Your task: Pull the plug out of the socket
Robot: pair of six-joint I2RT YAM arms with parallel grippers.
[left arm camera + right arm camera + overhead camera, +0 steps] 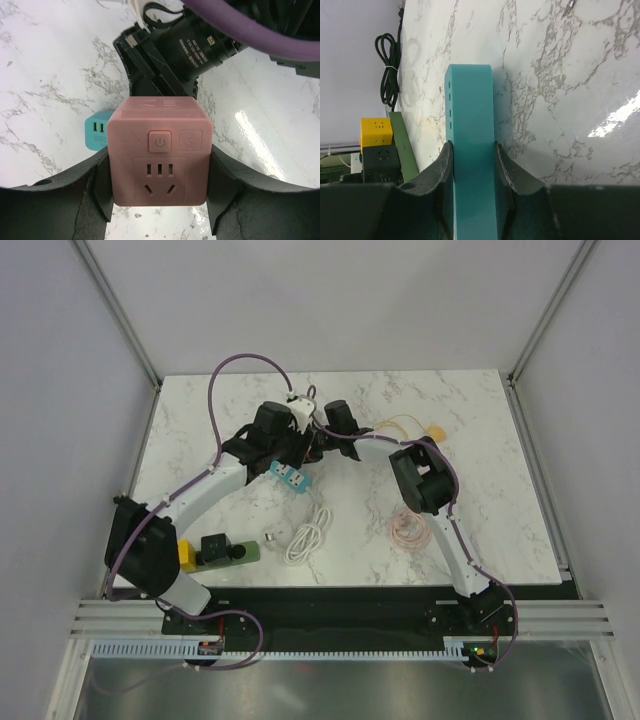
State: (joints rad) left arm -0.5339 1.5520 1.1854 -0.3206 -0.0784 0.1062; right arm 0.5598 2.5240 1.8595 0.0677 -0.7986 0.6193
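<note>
With the pieces parted, the left pincer, clamped on the flanks of the pink plug cube, should hold firm. The right pincer, its fingers pressed against both faces of the teal block, judged to be the socket piece, should let go; cube and block are already apart. The left arm and the right arm curve inward, wrists nearly touching, so the cube is held above the block towards the far middle of the worktop.
</note>
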